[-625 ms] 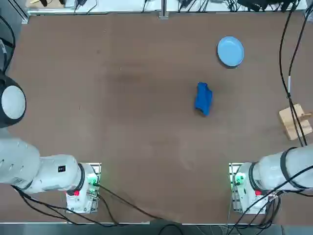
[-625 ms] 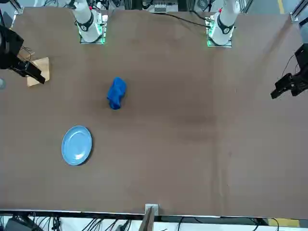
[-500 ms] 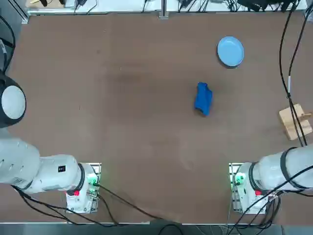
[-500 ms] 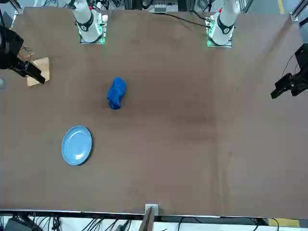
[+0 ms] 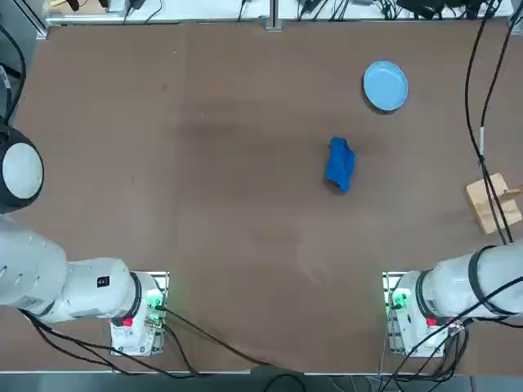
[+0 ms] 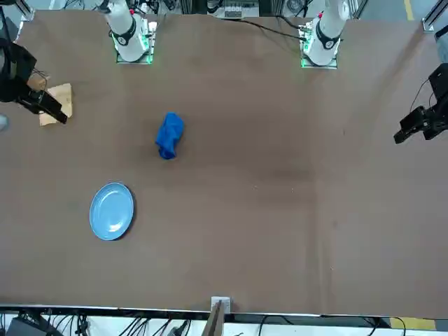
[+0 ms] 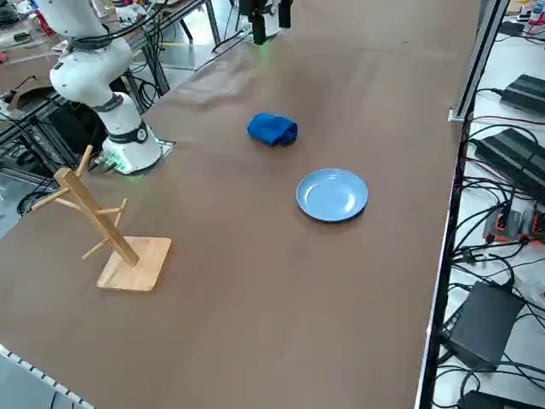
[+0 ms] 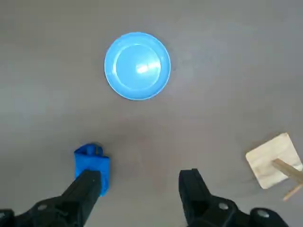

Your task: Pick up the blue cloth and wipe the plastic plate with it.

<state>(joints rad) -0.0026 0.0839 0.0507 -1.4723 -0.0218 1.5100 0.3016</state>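
The blue cloth (image 5: 339, 165) lies bunched up on the brown table, right of its middle (image 6: 169, 136) (image 7: 272, 129). The plastic plate (image 5: 385, 86), light blue and round, sits beyond the cloth toward the far right (image 6: 112, 211) (image 7: 332, 194). It holds nothing. My right gripper (image 8: 140, 178) hangs high above the table's right side, open, with nothing between its fingers. In the wrist view the cloth (image 8: 92, 163) shows beside one fingertip far below, and the plate (image 8: 137, 66) lies further out. The gripper touches neither.
A wooden stand with pegs on a square base (image 5: 493, 204) (image 7: 102, 226) stands near the table's right edge, close to the right arm. Black cables (image 5: 482, 122) hang above that side. The right arm's base (image 5: 409, 314) is at the near edge.
The right arm's wrist has shifted very slightly in the front view. The cloth and the plate have not moved.
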